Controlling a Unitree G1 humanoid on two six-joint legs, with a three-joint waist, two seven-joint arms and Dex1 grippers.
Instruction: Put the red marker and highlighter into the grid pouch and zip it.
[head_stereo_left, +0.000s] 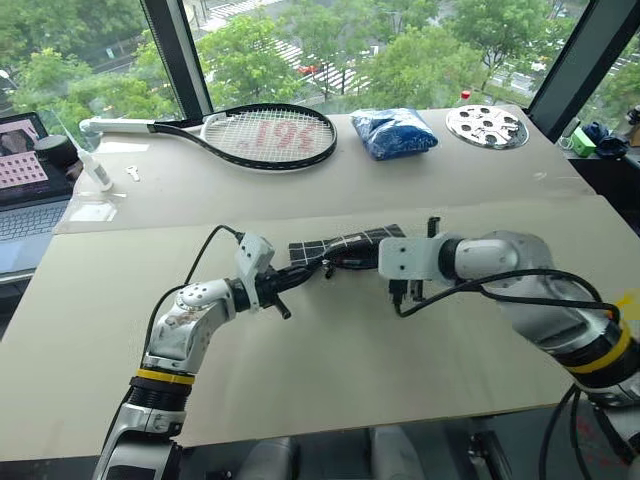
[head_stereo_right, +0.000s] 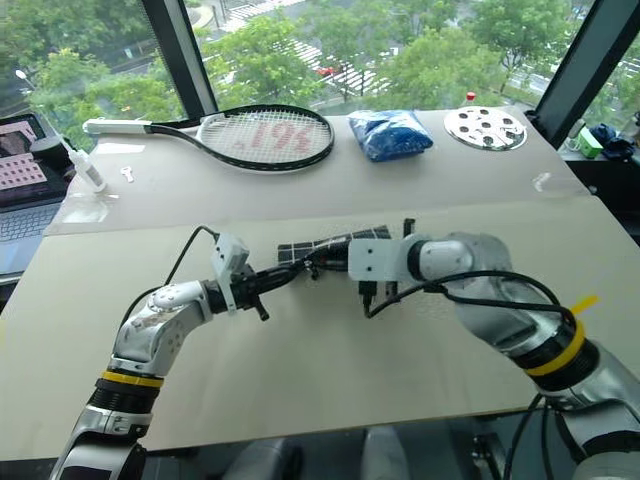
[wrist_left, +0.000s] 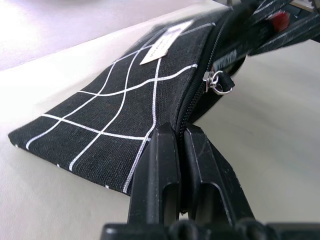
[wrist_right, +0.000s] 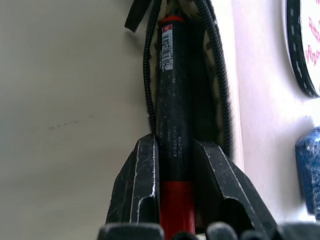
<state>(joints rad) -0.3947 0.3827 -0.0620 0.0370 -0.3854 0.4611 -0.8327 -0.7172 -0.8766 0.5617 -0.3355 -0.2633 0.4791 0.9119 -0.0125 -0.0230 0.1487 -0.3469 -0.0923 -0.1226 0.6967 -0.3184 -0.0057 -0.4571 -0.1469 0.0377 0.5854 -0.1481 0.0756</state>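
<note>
Sliding the red marker (wrist_right: 172, 100) into the grid pouch (wrist_left: 125, 105) is the step in hand, as I judge it: my right hand (wrist_right: 175, 165) is clamped on the marker's black barrel just above the red cap end, with the far tip pointed into the pouch's open mouth, between the two lines of zipper teeth. My left hand (wrist_left: 177, 150) has its fingers pressed together on the pouch's edge beside the zipper, which lifts that end off the worktop (head_stereo_left: 330, 370) and, I think, keeps the mouth steady and gaping so the marker has somewhere to go. The pouch sits mid-worktop between my two hands. My right wrist view gives the marker lined up with the opening, which the head views cannot resolve behind my right arm; my left wrist view gives the white label, the metal zipper pull and the pinch on the fabric. The head views show what lies well beyond: a tennis racket (head_stereo_left: 265, 135), a blue plastic bag (head_stereo_left: 393, 132) and a round metal disc (head_stereo_left: 486, 126). I cannot spot the highlighter, so whether it is inside already I cannot tell.
</note>
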